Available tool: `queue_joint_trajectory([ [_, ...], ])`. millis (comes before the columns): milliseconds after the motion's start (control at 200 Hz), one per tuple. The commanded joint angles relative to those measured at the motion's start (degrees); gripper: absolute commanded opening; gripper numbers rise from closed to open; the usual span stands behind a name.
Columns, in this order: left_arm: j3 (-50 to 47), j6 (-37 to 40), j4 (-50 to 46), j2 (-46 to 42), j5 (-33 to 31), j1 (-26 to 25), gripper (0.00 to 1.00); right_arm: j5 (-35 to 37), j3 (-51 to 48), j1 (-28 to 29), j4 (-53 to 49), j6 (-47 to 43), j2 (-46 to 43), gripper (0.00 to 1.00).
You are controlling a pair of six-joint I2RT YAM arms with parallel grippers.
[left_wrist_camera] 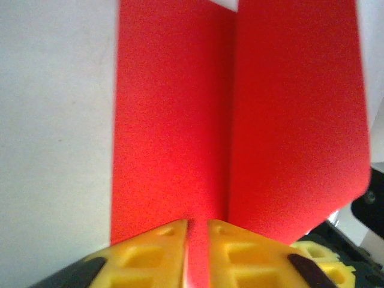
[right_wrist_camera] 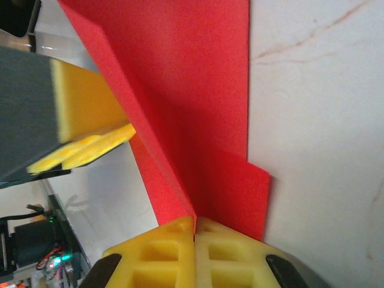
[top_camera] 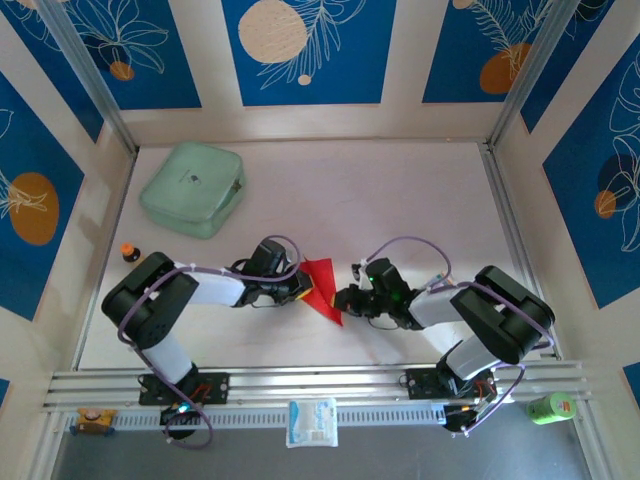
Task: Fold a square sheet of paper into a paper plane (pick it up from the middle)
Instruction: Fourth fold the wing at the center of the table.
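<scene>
So the thin bright red sheet of paper (top_camera: 322,288) sat to the near-right of the mint-green rounded square case (top_camera: 193,188), well apart from it, between the two arms out on the pale tabletop (top_camera: 400,200). It had one long fold running down its length, so my guess is the job was partway through its folds and nowhere near a finished dart.

The right hand (right_wrist_camera: 195,223) had its yellow pads pressed together on one corner of the sheet, with the paper coming straight out of the seam. To me that looked like the anchor, holding the sheet steady to keep the crease lined up.

The left hand (left_wrist_camera: 197,231) sat on the case's side of the sheet, with the fold running right into a thin slot between its pads. The pads were slightly apart. Honestly I couldn't tell if they were pinching or just sitting around the paper, since that wrist view was too close and blurry.

Writing: nothing readable. The sheet was plain. The case had a tiny mark mid-lid, too small to read. Same for the small white packet (top_camera: 312,422) on the front rail, nearer than the case, and the green can (top_camera: 550,407) far right of it.
</scene>
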Motion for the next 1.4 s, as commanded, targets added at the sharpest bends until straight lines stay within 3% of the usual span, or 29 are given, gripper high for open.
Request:
queue_joint_trajectory([
  [0, -0.9, 0.1, -0.3, -3.4, -1.3, -0.2, 0.29, 3.3, 3.7, 1.8, -9.9, -6.6, -3.5, 0.00],
  [240, -0.8, 1.7, -7.3, -12.1, -7.1, 0.0, 0.45, 9.5, 7.3, 4.4, -18.1, -15.6, -4.8, 0.00],
  [620, 1.3, 2.5, -8.2, -11.4, -5.4, 0.6, 0.51, 7.9, 4.2, 4.6, -10.9, -14.0, -3.6, 0.00],
  [750, 2.0, 2.6, -7.7, -10.5, -4.7, 0.6, 0.50, 3.5, 1.4, 2.3, -4.7, -10.3, -2.6, 0.00],
  [1135, 3.0, 1.9, -3.5, -6.5, -0.5, 0.5, 0.28, -4.2, 0.0, -1.0, 2.7, -5.9, 1.4, 0.00],
  [1255, 3.8, 3.0, -4.3, -6.5, -0.4, 0.5, 0.43, -3.5, 0.0, -0.6, 2.4, -7.5, 0.9, 0.00],
  [1395, 4.8, 4.9, -8.0, -8.5, -3.1, 0.6, 0.59, 1.9, 2.7, 1.6, -6.8, -14.0, -2.1, 0.00],
])
